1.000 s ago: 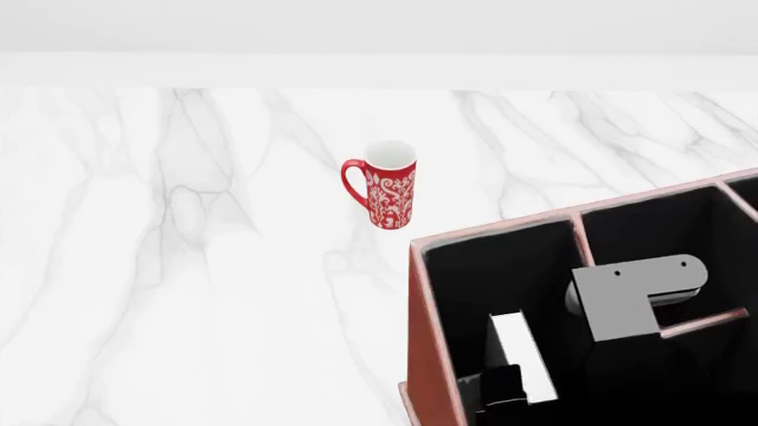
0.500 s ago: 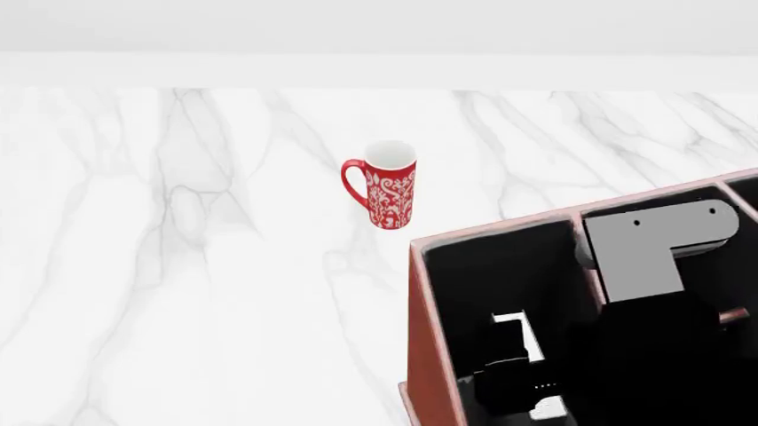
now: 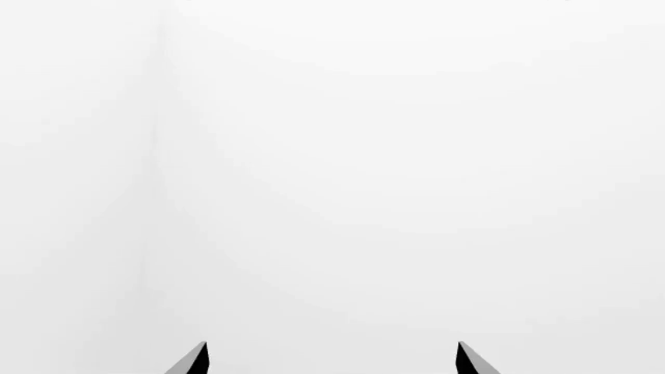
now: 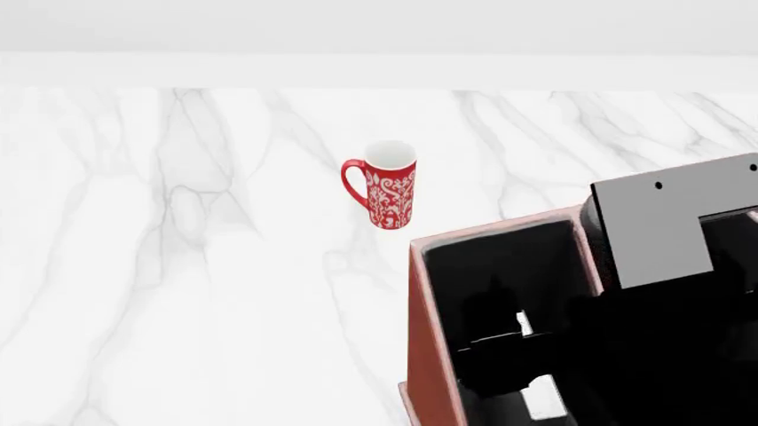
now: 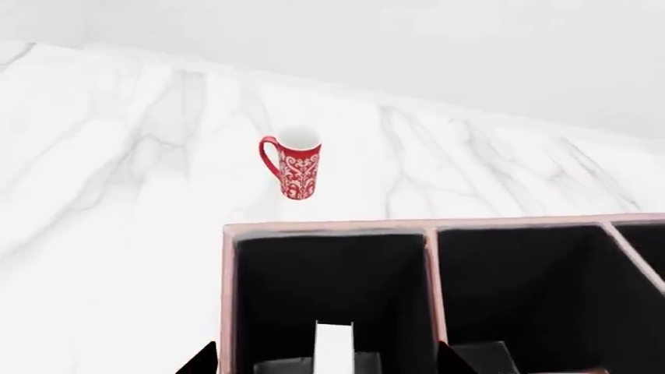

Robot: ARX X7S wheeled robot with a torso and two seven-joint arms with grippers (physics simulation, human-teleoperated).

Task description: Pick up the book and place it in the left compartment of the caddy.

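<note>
The reddish-brown caddy (image 4: 427,355) (image 5: 332,227) stands at the lower right of the head view. Upright in its left compartment (image 5: 327,288) (image 4: 498,266) is the black book (image 5: 334,347), white page edge up. In the head view only bits of that page edge (image 4: 542,397) show behind black gripper parts. My right gripper (image 5: 327,362) hangs over this compartment, open, its fingertips (image 5: 204,360) wide apart on either side of the book and clear of it. The left gripper (image 3: 330,360) is open over blank white, with nothing between its fingers.
A red patterned mug (image 4: 382,185) (image 5: 296,164) stands on the white marble table (image 4: 177,266), beyond the caddy's left corner. My right arm's grey bracket (image 4: 651,232) covers the caddy's middle section. A pale wall runs behind the table.
The right arm's grey bracket has risen up and to the right in the head view. Black gripper parts now cover more of the book's page edge. Mug and caddy have not moved.
</note>
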